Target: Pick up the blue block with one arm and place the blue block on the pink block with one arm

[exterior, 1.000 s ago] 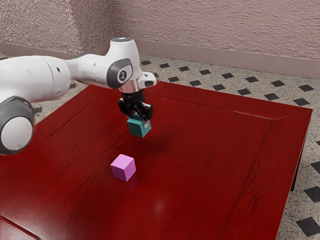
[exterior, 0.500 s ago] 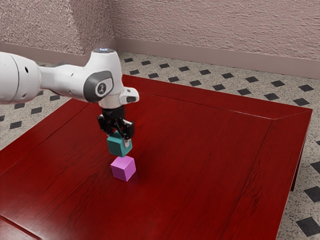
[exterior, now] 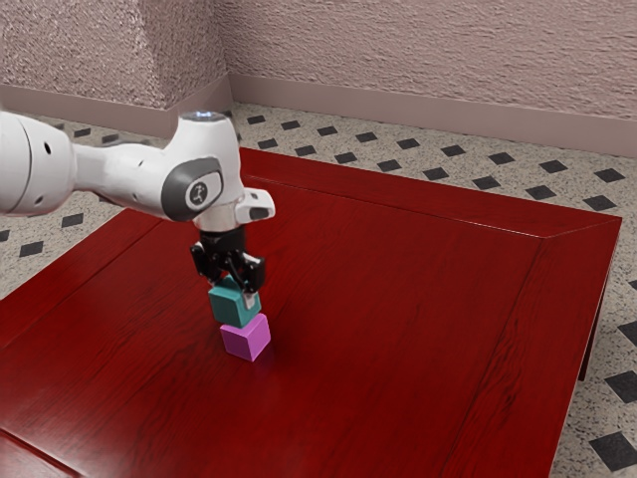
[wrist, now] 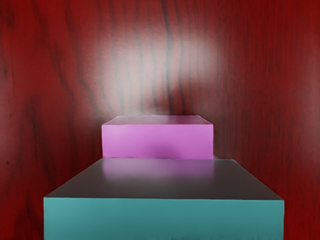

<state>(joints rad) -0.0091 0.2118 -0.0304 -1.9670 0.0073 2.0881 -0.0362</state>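
Note:
The blue block (exterior: 232,306), teal in colour, is held between the black fingers of my gripper (exterior: 233,297), which is shut on it. Its underside rests on or hovers just above the pink block (exterior: 245,337), which stands on the red wooden table (exterior: 418,329); I cannot tell whether they touch. In the wrist view the blue block (wrist: 165,200) lies large just under my hand, and the pink block (wrist: 157,137) peeks out from beyond it.
The table's right edge (exterior: 597,289) drops to a tiled floor with black diamonds (exterior: 617,448). A textured pink wall (exterior: 428,50) runs behind. My white arm (exterior: 100,174) comes in from the exterior view's left.
My gripper has carried the blue block toward the exterior view's left and down, from well above the table to right over the pink block. The pink block has not moved.

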